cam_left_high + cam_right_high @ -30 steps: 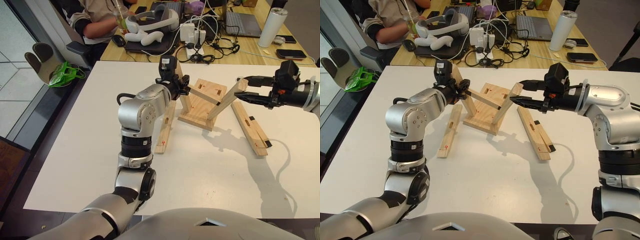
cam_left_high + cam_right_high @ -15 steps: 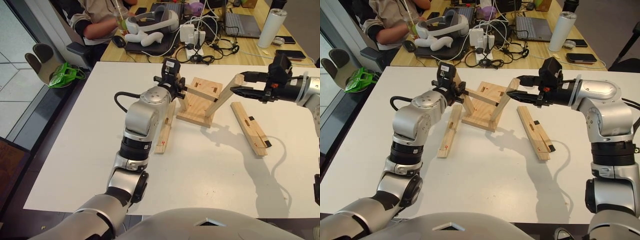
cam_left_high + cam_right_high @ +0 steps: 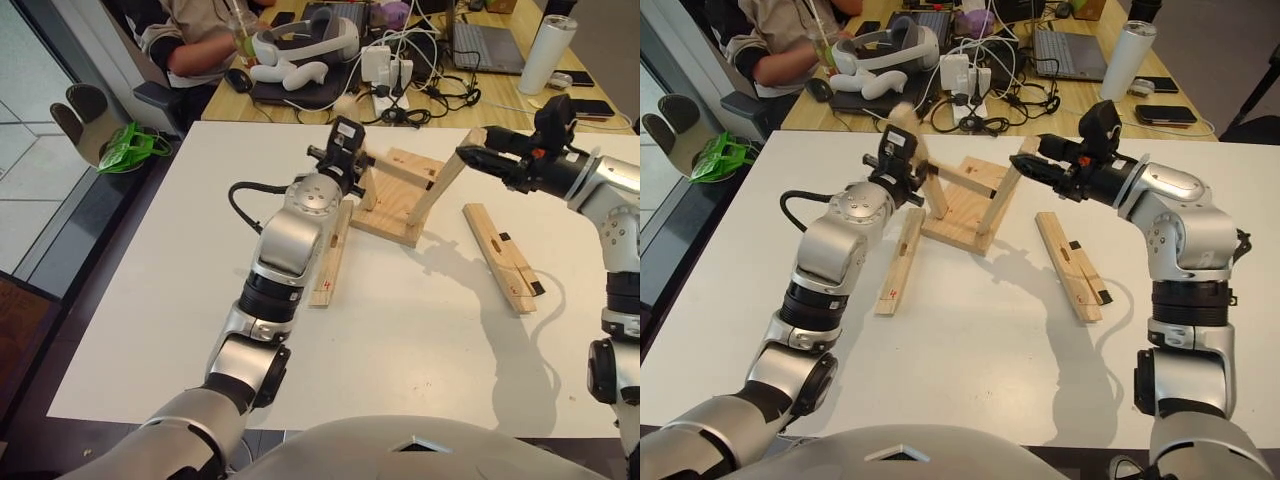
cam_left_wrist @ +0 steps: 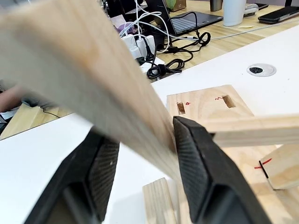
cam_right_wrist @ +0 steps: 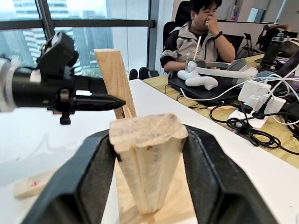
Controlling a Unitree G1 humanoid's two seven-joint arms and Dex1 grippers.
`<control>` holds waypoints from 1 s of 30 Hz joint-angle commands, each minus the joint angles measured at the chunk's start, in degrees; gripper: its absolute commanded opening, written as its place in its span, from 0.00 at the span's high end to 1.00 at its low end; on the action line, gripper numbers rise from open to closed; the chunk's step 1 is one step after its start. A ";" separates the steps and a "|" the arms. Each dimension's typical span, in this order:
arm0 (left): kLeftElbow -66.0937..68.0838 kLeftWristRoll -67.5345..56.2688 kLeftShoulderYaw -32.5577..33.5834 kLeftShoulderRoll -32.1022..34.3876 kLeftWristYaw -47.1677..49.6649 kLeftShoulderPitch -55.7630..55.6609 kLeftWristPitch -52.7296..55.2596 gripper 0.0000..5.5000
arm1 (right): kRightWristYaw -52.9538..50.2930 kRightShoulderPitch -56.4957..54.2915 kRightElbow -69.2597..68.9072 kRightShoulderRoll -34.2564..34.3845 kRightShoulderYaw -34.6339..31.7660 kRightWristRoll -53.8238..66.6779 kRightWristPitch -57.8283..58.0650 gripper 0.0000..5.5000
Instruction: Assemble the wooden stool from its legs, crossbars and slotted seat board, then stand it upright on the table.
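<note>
Near the far edge of the white tabletop (image 3: 400, 340), about midway along it, lies the partly built stool. Its seat board (image 3: 955, 215) rests on the tabletop with the slotted face up, and two empty slots with red marks show on its far part. Two legs rise from the board. The left leg (image 3: 368, 190) leans toward the far edge, and the right leg (image 3: 1002, 195) leans out toward the right edge. A crossbar (image 3: 965, 183) runs between them, above the board.

The left hand (image 3: 908, 180) is closed on the left leg, well above the board, with a dark pad pressed to each side of the wood. The right hand (image 3: 470, 155) is closed on the upper end of the right leg, one finger on each side just below the cut end.

A loose wooden piece (image 3: 328, 265) lies flat on the tabletop just to the left of the seat board, under the left arm, with its length running from the far edge toward the near edge. A pair of wooden pieces (image 3: 503, 258) lies side by side nearer the right edge, apart from the stool, with dark notches along one side.

Beyond the far edge stands a wooden desk (image 3: 500, 95) with a white headset (image 3: 305, 45), a tangle of cables (image 3: 400, 85) and a steel tumbler (image 3: 545, 52).
</note>
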 commanded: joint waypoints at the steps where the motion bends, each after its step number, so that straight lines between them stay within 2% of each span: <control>1: -0.23 -2.58 3.02 -3.03 -0.72 1.04 1.40 0.65 | -0.38 -3.51 1.25 0.23 -3.98 3.44 1.29 0.63; 3: -0.67 -2.89 3.55 -3.52 -0.71 1.26 1.84 0.65 | 1.99 -3.77 0.84 -0.70 -3.97 4.07 1.07 0.51; 9: -1.56 -2.86 4.81 -3.83 -0.76 1.39 2.00 0.65 | 6.05 -3.72 1.25 -3.81 -2.01 2.38 -0.18 0.32; 12: -3.53 -3.47 7.12 -3.83 -0.35 1.90 1.72 0.65 | 3.80 -6.90 2.98 -3.62 -3.14 1.42 -1.73 0.22; 16: -8.11 -6.25 15.26 -4.28 1.71 2.58 0.11 0.65 | -2.59 -13.72 -1.94 0.73 -4.77 4.71 -0.58 0.22; 19: -8.70 -8.25 24.66 -4.39 6.27 0.48 -3.49 0.65 | -12.52 -17.50 -10.95 9.59 -4.93 12.16 5.36 0.22; 21: -6.82 -8.61 28.94 -3.98 9.38 -1.12 -6.38 0.65 | -21.30 -13.86 -17.09 18.12 -1.89 15.75 9.55 0.22; 24: -4.55 -8.78 30.71 -3.82 11.46 -2.78 -8.64 0.65 | -30.47 -4.37 -20.82 25.32 5.13 11.30 9.80 0.22; 27: -4.24 -9.22 29.80 -4.31 11.67 -2.62 -8.97 0.65 | -37.51 0.37 -18.28 24.64 9.25 -0.91 4.11 0.22; 30: -4.41 -9.28 29.25 -4.79 12.18 -1.64 -9.27 0.65 | -41.32 2.14 -16.94 23.21 9.09 -8.01 0.77 0.22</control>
